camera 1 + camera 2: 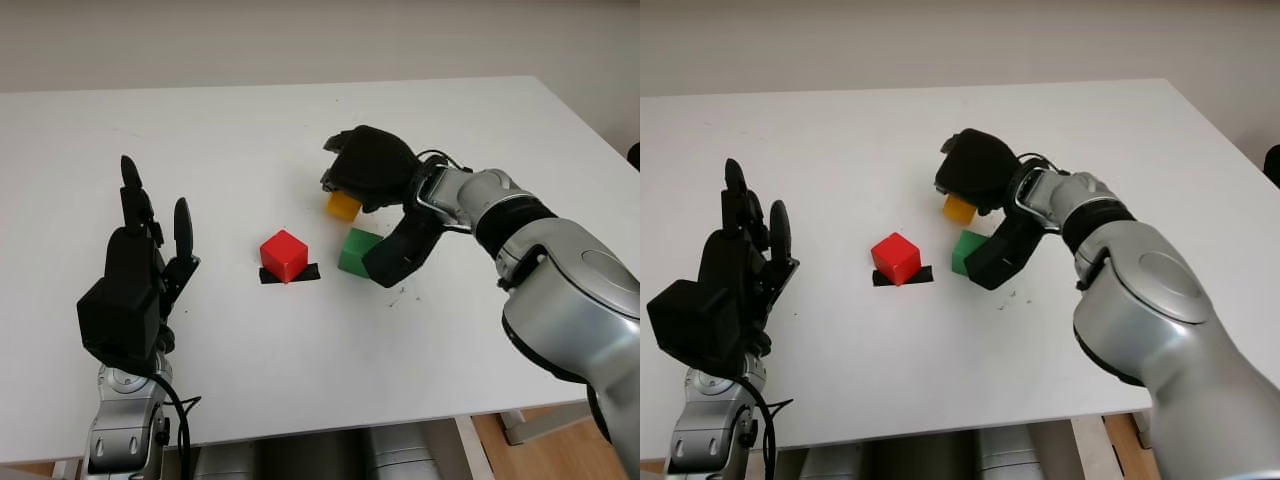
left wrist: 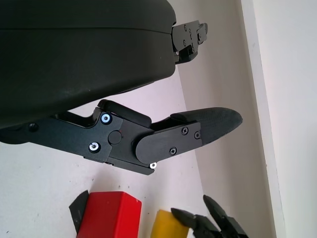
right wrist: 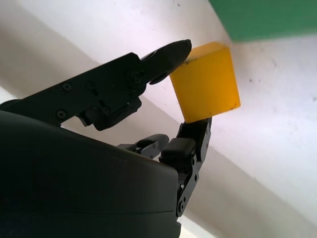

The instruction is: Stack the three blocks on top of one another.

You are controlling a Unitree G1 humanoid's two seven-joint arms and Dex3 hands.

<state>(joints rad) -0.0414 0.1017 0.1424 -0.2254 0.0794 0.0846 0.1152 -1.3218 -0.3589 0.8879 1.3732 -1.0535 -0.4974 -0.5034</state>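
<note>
A white table (image 1: 300, 380) is carrying three blocks near its middle. The right hand (image 1: 368, 168) is reaching in from five o'clock and pinching the yellow block (image 3: 205, 82) between its fingertips (image 3: 176, 49). The green block (image 1: 357, 250) is sitting just beside it toward six o'clock. The red block (image 1: 284, 255) is standing on black tape (image 1: 305, 273) at nine o'clock of the green. The left hand (image 1: 140, 270) is hovering open, well apart toward nine o'clock.

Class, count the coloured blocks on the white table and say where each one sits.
3. The red block sits on a black patch mid-table; the green block is just to its right; the yellow block lies behind the green one, between the right hand's fingers.
</note>
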